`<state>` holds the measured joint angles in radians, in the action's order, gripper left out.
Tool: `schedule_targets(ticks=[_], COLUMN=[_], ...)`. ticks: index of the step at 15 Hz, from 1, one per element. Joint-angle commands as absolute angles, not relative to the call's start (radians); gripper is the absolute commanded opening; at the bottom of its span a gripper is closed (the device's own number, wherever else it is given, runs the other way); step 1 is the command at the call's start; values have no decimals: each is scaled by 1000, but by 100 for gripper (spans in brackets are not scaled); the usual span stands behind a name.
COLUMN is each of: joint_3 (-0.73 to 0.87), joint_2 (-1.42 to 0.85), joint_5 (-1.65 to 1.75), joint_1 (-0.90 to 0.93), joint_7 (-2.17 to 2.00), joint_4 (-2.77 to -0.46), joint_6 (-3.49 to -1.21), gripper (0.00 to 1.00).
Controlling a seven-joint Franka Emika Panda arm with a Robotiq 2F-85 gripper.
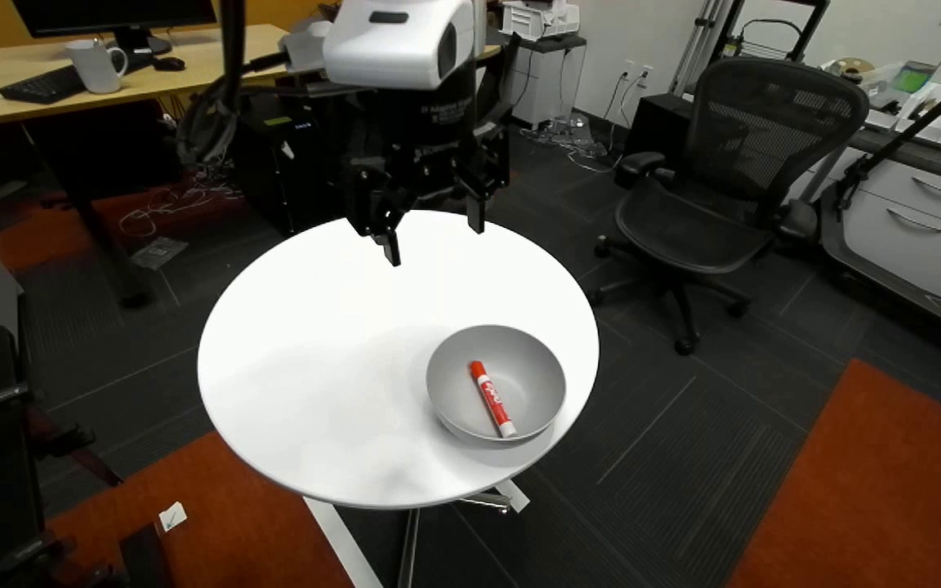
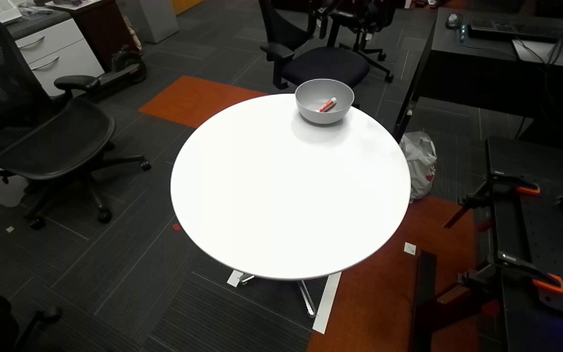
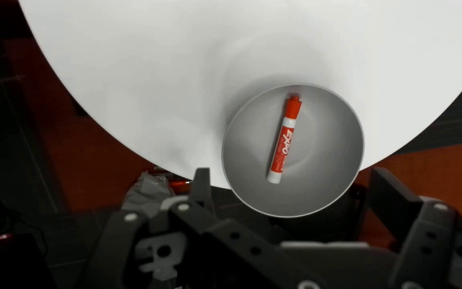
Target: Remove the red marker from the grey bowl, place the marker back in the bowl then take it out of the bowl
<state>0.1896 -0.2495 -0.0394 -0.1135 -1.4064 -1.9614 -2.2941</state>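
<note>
The red marker (image 1: 490,398), with a red cap and a white end, lies inside the grey bowl (image 1: 537,380) near the table's edge. In another exterior view the marker (image 2: 328,104) rests tilted along the inside of the bowl (image 2: 323,118). From the wrist view, the whole marker (image 3: 284,140) shows within the bowl (image 3: 329,160), its cap pointing to the top. My gripper (image 1: 434,235) hangs above the far part of the table, well apart from the bowl. Its fingers (image 3: 203,184) are spread wide with nothing held between them.
The bowl stands on a round white table (image 1: 315,351). A black mesh chair (image 1: 699,220) is beside the table on the floor. A dark bench with orange-tipped clamps (image 2: 550,283) and a plastic bag (image 2: 418,161) are near the table too.
</note>
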Motion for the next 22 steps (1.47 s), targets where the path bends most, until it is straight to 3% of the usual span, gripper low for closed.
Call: schedule_targets(ticks=[1,7,22], joint_3=[210,215,225], joint_2=[-376,-529,-692], joint_5=[-65,-112,-199], joint_1=[-120,-147,-185], joint_7=[-1502,-1589,-1585], joint_4=[-1800,-1665,-1653], joint_6=[-2159,-2086,-2306], gripper=[100,100,100])
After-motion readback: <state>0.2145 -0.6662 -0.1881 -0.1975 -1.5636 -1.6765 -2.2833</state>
